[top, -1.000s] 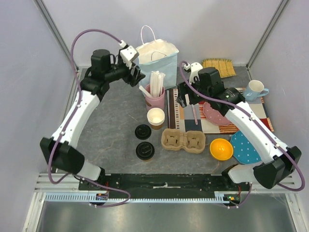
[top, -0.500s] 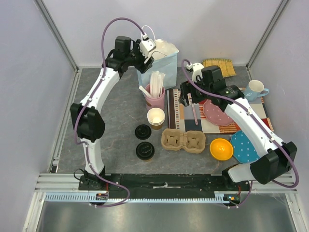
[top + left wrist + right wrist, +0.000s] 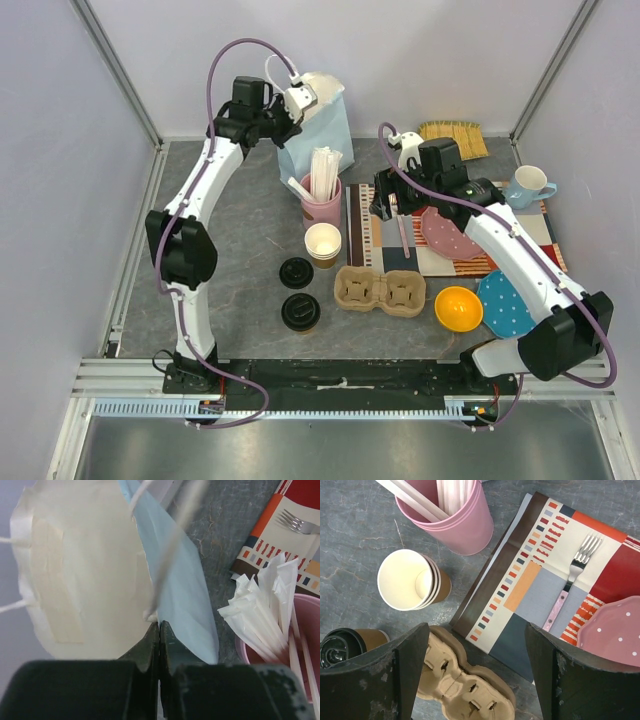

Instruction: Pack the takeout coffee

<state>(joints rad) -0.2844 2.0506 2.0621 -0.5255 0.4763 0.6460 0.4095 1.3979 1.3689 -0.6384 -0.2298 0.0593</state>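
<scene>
Blue paper bag (image 3: 182,605) is where the action is: the left gripper (image 3: 159,628) has its jaws pressed together right on the bag's rim, so I'd call this the move-the-bag-left step. The right gripper (image 3: 476,632) hangs with jaws wide apart and nothing in them, above the edge of the placemat (image 3: 535,590) and the cardboard carrier (image 3: 465,685). The takeout coffee (image 3: 300,312) sits lidded on the table near the front, just left of the carrier and well apart from the bag. Next move, I reckon, is the left arm lifting the bag off the table. Contents: the bag shows only its pale lining, the carrier wells are empty, and the pink cup (image 3: 322,203) is full of wrapped straws
</scene>
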